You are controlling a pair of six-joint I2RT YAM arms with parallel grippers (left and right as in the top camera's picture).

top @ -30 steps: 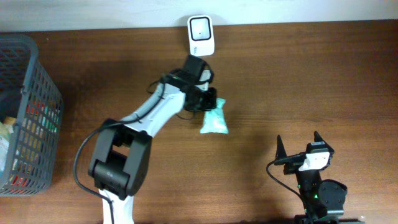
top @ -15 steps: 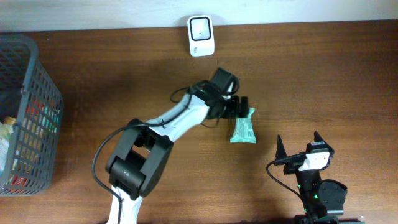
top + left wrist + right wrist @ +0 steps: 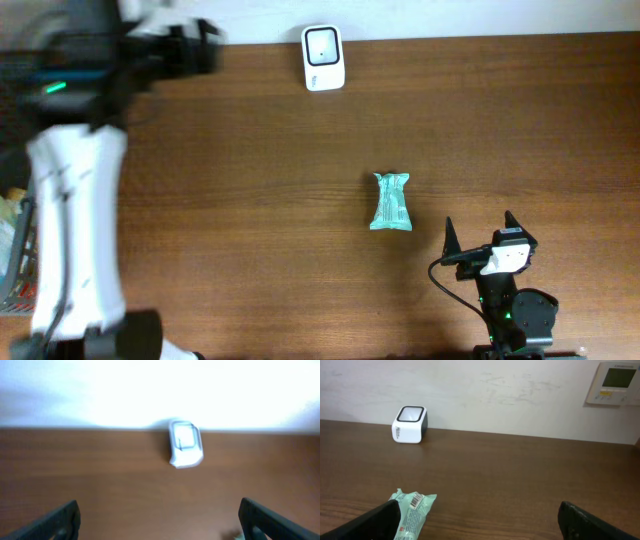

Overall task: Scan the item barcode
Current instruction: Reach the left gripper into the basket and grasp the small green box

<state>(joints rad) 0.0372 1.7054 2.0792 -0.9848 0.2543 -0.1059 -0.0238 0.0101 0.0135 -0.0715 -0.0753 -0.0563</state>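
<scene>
Jaws on both arms are standing spread wide, with nothing between them. Left arm [image 3: 75, 200] is showing up blurred in the overhead view. Its jaw end is sitting level with the scanner [image 3: 324, 58] along the wall edge, well off to one side of it and not touching.

Left wrist view is also blurring: the scanner [image 3: 186, 450] is sitting ahead, framed between the two fingertips [image 3: 60, 520], at the back edge of the worktop [image 3: 100, 475]. Scanner is standing at the wall with its window facing upward.

Green snack packet [image 3: 391, 202] is lying flat on the worktop, well out from the scanner toward the robot's side and slightly toward the right arm [image 3: 505, 290], clear of both arms. Right arm is sitting further out from the scanner than the packet, near it but apart.

Right wrist view is showing the packet [image 3: 412, 510] just ahead, offset toward one finger. A white label patch [image 3: 416, 501] is facing up on it, too small to read. The scanner [image 3: 410, 424] is sitting well beyond it at the wall.
</scene>
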